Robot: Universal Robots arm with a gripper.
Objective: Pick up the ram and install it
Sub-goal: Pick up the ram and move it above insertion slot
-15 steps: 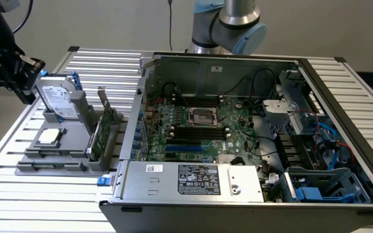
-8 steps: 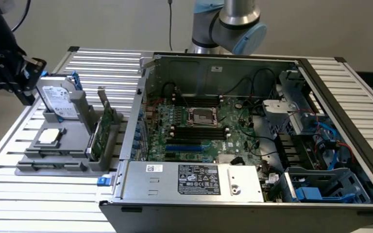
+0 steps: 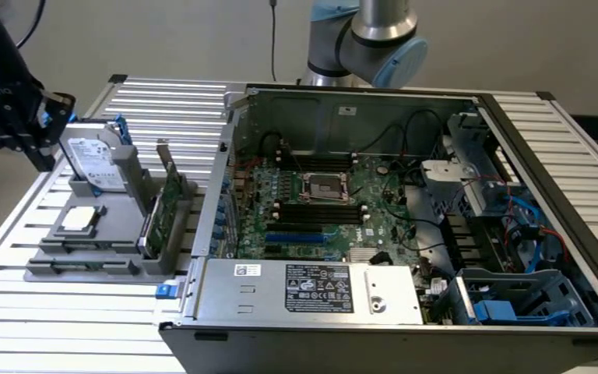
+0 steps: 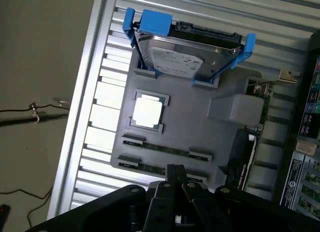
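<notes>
Two green sticks (image 4: 167,149) lie in the grey holder (image 4: 200,122), the nearer ram (image 4: 148,168) running crosswise directly below the tips of my closed, empty tool (image 4: 175,169).

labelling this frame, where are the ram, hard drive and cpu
ram (image 4: 167,149): wrist view, middle of the green stick
hard drive (image 4: 176,59): wrist view, its white label
cpu (image 4: 147,112): wrist view, centre of its lid

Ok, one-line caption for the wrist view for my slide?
Shut gripper hovers above ram in the gray parts holder, beside processor and hard drive.
</notes>
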